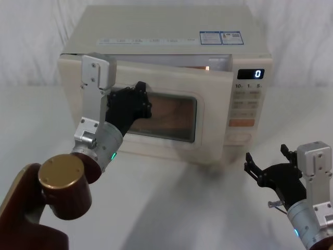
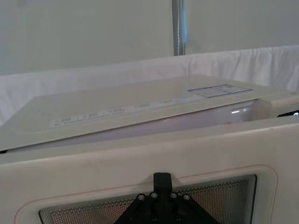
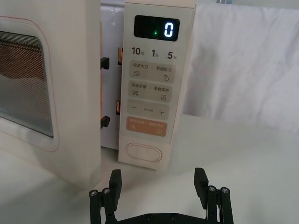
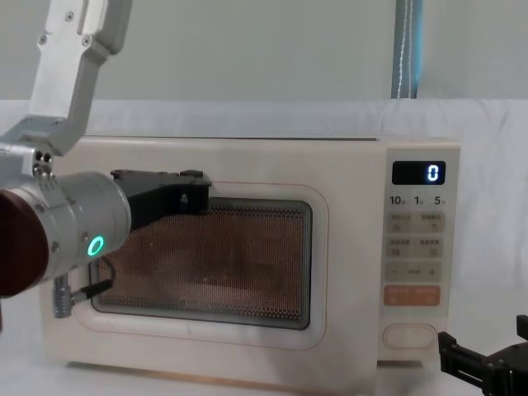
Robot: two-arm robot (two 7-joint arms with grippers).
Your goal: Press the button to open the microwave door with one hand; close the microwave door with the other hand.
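Cream microwave (image 1: 171,67) on white table (image 1: 171,208), microwave door (image 1: 171,112) ajar at its latch edge, left gripper (image 1: 130,104) against the door window, finger spread not discernible, right gripper (image 3: 159,186) wide open, empty, low before oval button (image 3: 143,152).

From the head camera I look forward and down on the microwave (image 1: 166,83), seeing its top, its front and the white desk (image 1: 171,208) before it. The chest camera sits lower and faces straight ahead, level with the microwave door (image 4: 206,264) and the display (image 4: 418,173); both views share that front face. My left wrist camera is pressed very near the door, looking up across its top edge and the oven's roof to the cloth backdrop (image 2: 70,42). My right wrist camera stands a little back on the desk, facing the control panel (image 3: 152,88) squarely, with the right pincer (image 3: 159,179) at its lower edge.
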